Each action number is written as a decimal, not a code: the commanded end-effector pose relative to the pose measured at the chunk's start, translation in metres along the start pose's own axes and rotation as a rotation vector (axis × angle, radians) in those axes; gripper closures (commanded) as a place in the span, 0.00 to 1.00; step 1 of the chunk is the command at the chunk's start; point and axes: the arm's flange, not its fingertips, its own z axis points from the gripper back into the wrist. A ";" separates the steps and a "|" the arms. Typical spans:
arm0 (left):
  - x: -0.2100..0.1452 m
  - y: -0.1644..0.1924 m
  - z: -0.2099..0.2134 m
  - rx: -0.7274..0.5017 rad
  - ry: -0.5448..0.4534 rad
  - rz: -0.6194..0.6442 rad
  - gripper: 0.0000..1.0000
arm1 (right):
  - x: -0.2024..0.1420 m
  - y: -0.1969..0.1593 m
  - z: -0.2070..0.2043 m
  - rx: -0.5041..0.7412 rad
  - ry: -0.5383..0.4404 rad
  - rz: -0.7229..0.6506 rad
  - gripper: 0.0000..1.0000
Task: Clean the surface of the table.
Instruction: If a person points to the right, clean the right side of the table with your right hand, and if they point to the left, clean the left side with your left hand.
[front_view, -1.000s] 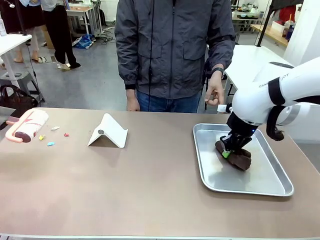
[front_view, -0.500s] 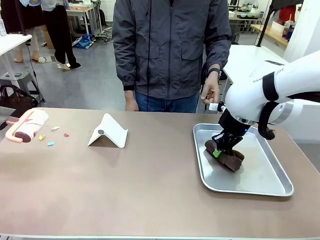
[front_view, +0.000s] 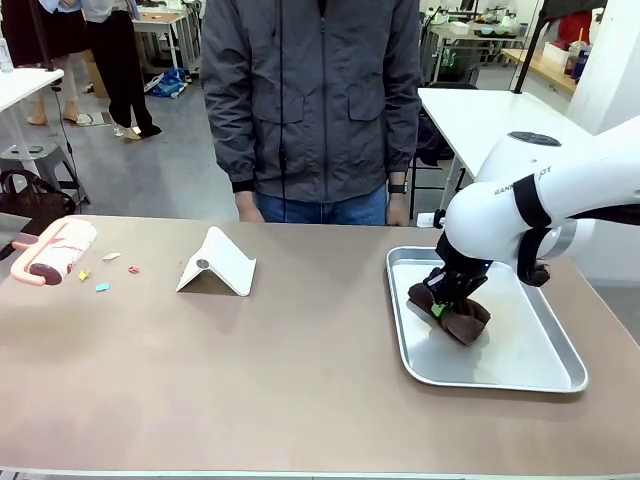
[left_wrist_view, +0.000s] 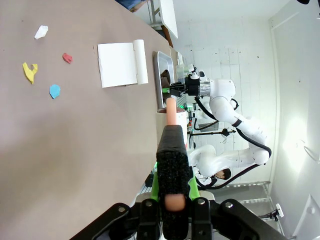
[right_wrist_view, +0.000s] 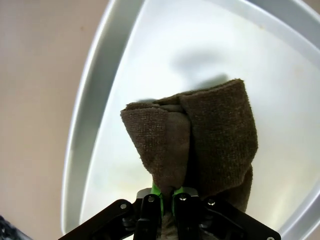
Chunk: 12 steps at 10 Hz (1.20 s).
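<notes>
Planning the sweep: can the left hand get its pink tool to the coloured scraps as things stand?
Probably yes: the left hand holds the pink tool beside the scraps, bare table between.

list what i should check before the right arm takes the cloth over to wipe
1. Right pincer shut on brown cloth: ok.
2. Cloth out of silver tray: not ok, it hangs inside the tray.
3. Left pincer shut on pink-handled tool: ok.
4. Table free of debris: not ok, coloured scraps lie near its left end.
5. Person's hand away from the tray: ok, at the far edge.
</notes>
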 end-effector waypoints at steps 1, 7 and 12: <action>-0.006 -0.004 -0.001 0.000 -0.002 -0.018 1.00 | 0.010 -0.017 -0.010 -0.074 0.005 -0.084 0.92; -0.006 -0.004 -0.001 0.000 -0.002 -0.018 1.00 | 0.006 -0.080 -0.013 -0.090 0.034 -0.260 0.92; -0.006 -0.004 -0.001 0.000 -0.002 -0.018 1.00 | -0.003 -0.127 0.003 0.192 -0.048 -0.370 0.92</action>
